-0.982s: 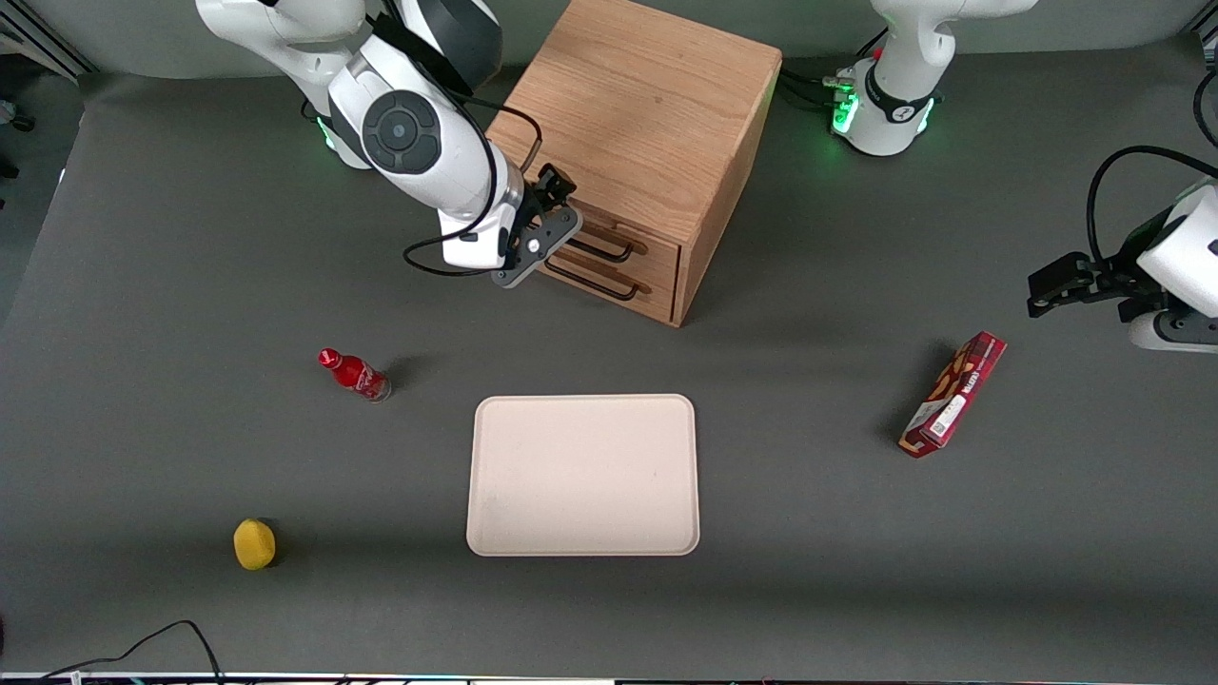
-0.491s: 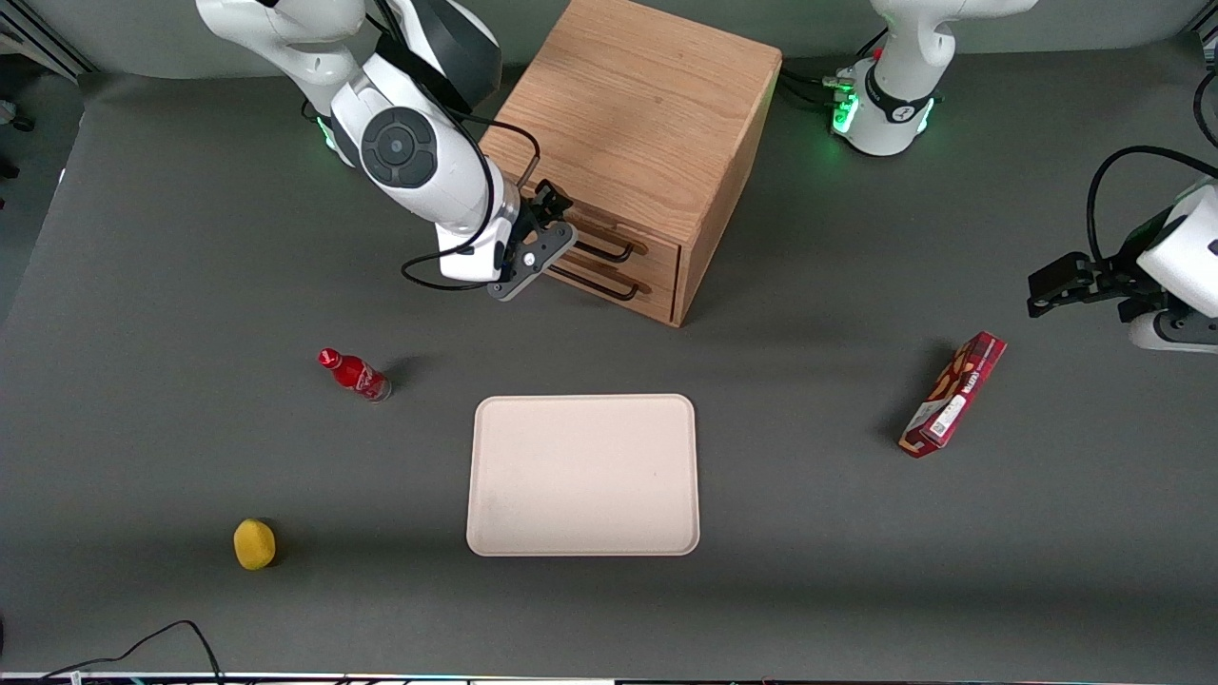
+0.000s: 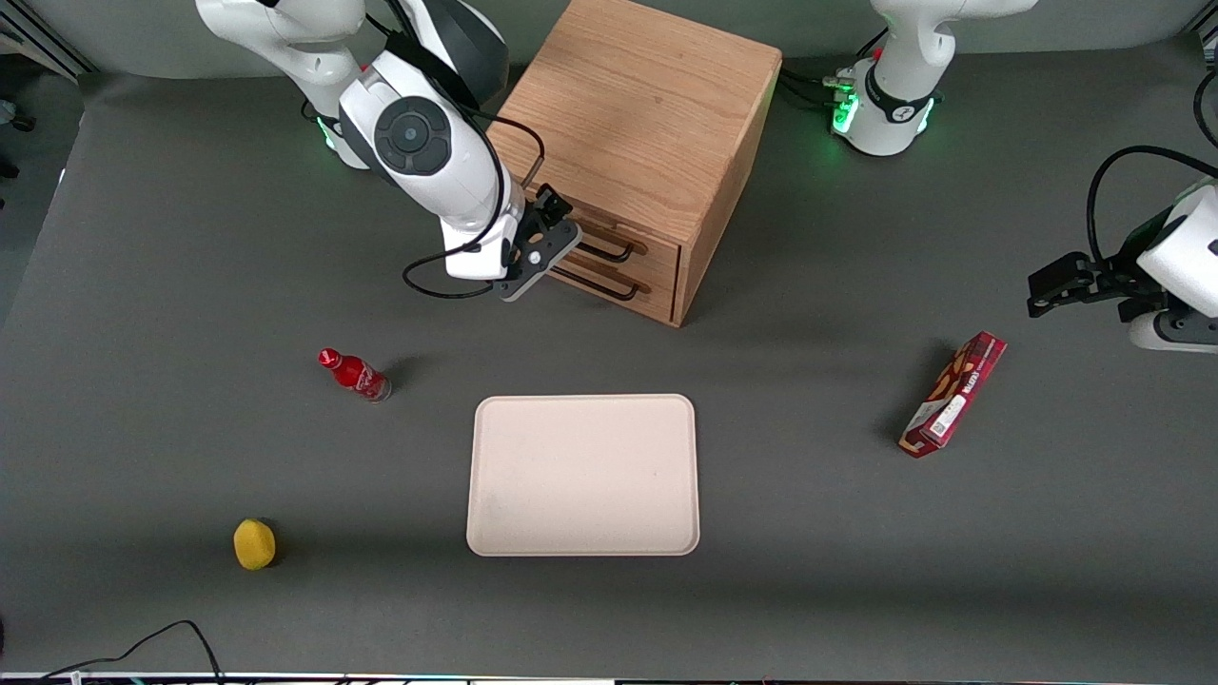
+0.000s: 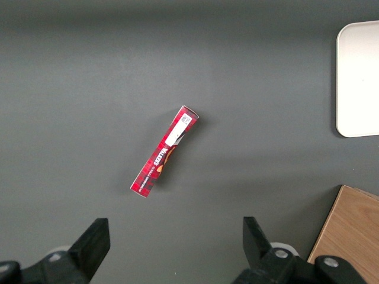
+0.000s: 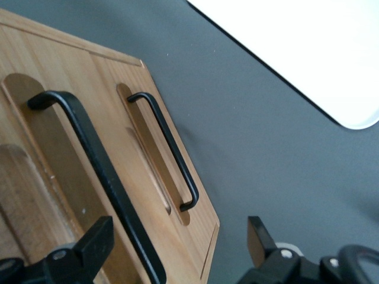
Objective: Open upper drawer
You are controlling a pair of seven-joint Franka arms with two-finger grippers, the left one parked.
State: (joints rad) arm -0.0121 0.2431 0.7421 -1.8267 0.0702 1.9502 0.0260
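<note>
The wooden cabinet [image 3: 639, 124] stands at the back of the table, both drawers shut. The upper drawer [image 3: 657, 249] is light oak with a thin black bar handle [image 3: 609, 252]. The lower drawer [image 3: 657, 293] sits beneath it. My right gripper [image 3: 557, 226] is in front of the upper drawer, at the handle's end toward the working arm. In the right wrist view the gripper [image 5: 174, 248] is open, and the upper drawer's handle [image 5: 100, 171] runs between the two fingers, untouched. The lower drawer's handle [image 5: 169, 148] shows beside it.
A beige tray [image 3: 582, 474] lies nearer the front camera than the cabinet. A red bottle [image 3: 354, 374] and a yellow object [image 3: 254, 543] lie toward the working arm's end. A red box [image 3: 953, 394] lies toward the parked arm's end.
My gripper drew slightly away from the cabinet front, then came back toward the upper handle. Both drawers have stayed shut.
</note>
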